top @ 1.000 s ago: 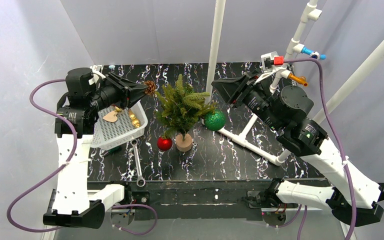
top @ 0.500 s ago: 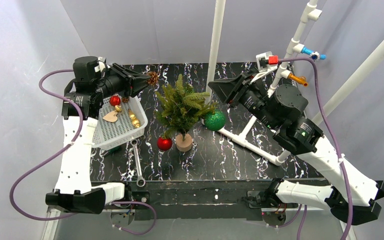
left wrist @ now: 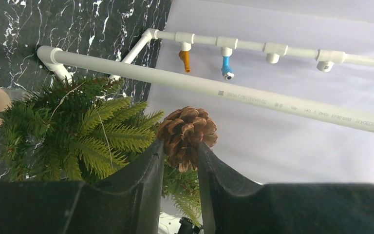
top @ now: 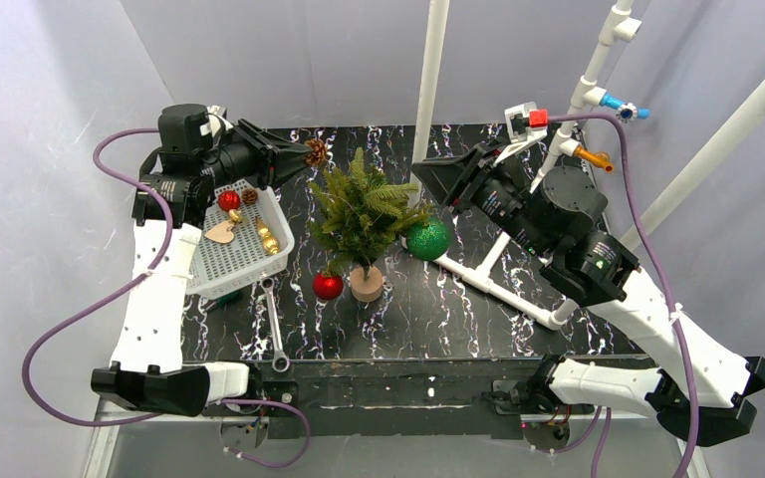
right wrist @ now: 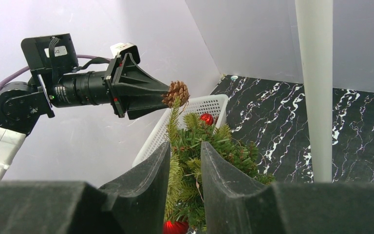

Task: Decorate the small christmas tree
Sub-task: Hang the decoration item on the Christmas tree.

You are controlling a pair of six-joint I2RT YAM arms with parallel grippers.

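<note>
The small christmas tree (top: 364,209) stands mid-table on a tan wooden base (top: 366,283). My left gripper (top: 304,157) is shut on a brown pine cone (top: 315,152), held just left of the tree top. In the left wrist view the pine cone (left wrist: 187,131) sits between the fingertips of the left gripper (left wrist: 180,144), with the tree (left wrist: 78,131) beside it. My right gripper (top: 420,171) hovers at the tree's upper right, open and empty. The right wrist view looks past that gripper (right wrist: 185,145) at the tree (right wrist: 209,141) and pine cone (right wrist: 176,92).
A green bauble (top: 426,240) hangs at the tree's right and a red one (top: 328,286) sits by its base. The white basket (top: 224,264) on the left holds a red ball (top: 228,200), a wooden heart (top: 221,232) and gold pieces. A wrench (top: 275,329) lies in front. White pipes (top: 498,284) cross the right side.
My left arm has moved the pine cone slightly right, still by the tree top. The right arm edged slightly toward the tree, jaws unchanged.
</note>
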